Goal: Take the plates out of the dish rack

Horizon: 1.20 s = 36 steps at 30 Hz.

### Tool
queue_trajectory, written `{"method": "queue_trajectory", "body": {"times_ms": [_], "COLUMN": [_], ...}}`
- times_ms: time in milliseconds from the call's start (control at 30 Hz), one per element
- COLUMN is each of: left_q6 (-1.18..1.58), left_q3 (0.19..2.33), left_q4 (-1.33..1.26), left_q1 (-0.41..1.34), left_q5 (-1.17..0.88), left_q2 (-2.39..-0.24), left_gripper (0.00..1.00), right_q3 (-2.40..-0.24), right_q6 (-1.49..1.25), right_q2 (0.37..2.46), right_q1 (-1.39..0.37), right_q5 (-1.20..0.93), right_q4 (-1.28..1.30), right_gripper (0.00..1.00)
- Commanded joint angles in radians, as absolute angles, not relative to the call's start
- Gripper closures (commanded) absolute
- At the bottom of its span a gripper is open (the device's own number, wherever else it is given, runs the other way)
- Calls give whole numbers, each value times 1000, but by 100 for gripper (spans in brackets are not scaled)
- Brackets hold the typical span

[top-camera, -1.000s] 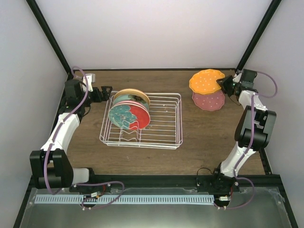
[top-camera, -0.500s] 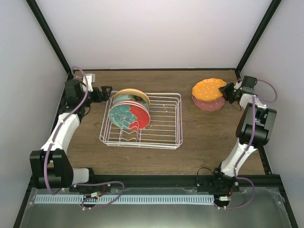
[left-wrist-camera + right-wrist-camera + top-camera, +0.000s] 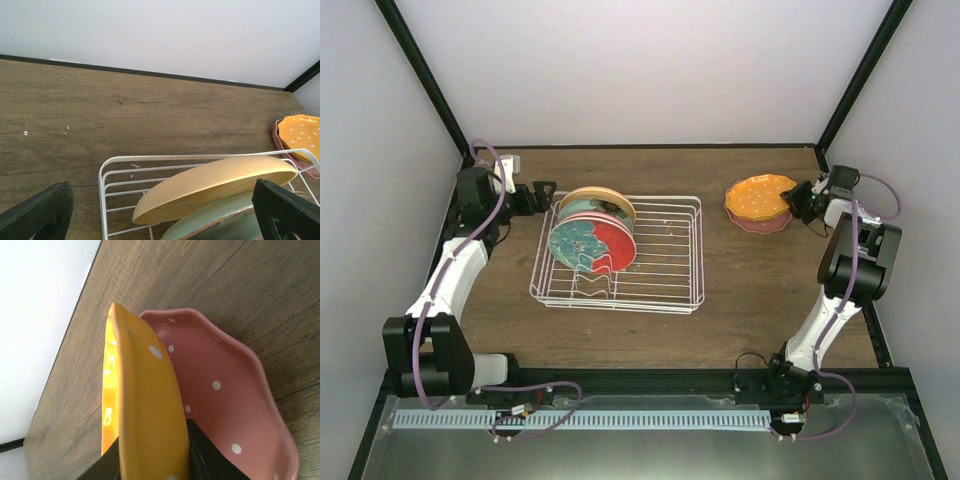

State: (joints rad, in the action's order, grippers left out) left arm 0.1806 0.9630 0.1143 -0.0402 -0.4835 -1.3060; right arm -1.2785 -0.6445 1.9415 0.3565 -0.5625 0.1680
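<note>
Right claw (image 3: 799, 200) clamps the dotted orange plate (image 3: 759, 193) over the dotted pink plate (image 3: 761, 224); left claw (image 3: 541, 194) gapes wide beside the dish rack (image 3: 665, 301).

Left arm (image 3: 455, 265) extended, left fingers (image 3: 40, 212) spread, right fingers (image 3: 205, 460) clamped.

Wooden table (image 3: 760, 290) carries dish rack (image 3: 700, 252), pink dotted plate (image 3: 758, 225).

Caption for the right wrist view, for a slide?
Right gripper grips the dotted orange plate by its rim, tilted over the dotted pink plate on the wooden table.
</note>
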Motion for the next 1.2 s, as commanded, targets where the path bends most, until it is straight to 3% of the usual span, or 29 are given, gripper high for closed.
{"method": "queue_trajectory", "body": {"times_ms": [0,167,267,700,1033,1167], "left_q6": [186,188,193,218,212,199], "left_q3": [966,973,976,974,956,954], "left_q4": [103,101,96,64,61,72], "left_q1": [-35,-35,-35,-35,-33,-35], "left_q5": [-488,-492,-495,-511,-508,-502], "left_q2": [-1308,-1319,-1325,-1350,-1334,-1321], "left_gripper": [0,0,0,0,0,0], "right_q3": [-1333,-1351,-1373,-1543,-1549,-1542], "right_q6": [-623,-579,-536,-347,-326,-360], "right_q2": [1954,1970,1975,2031,2052,1945], "right_q1": [360,359,359,357,336,337], "right_q5": [-580,-555,-528,-318,-311,-334], "right_q4": [175,237,284,557,584,517], "right_gripper": [89,57,48,40,39,39]}}
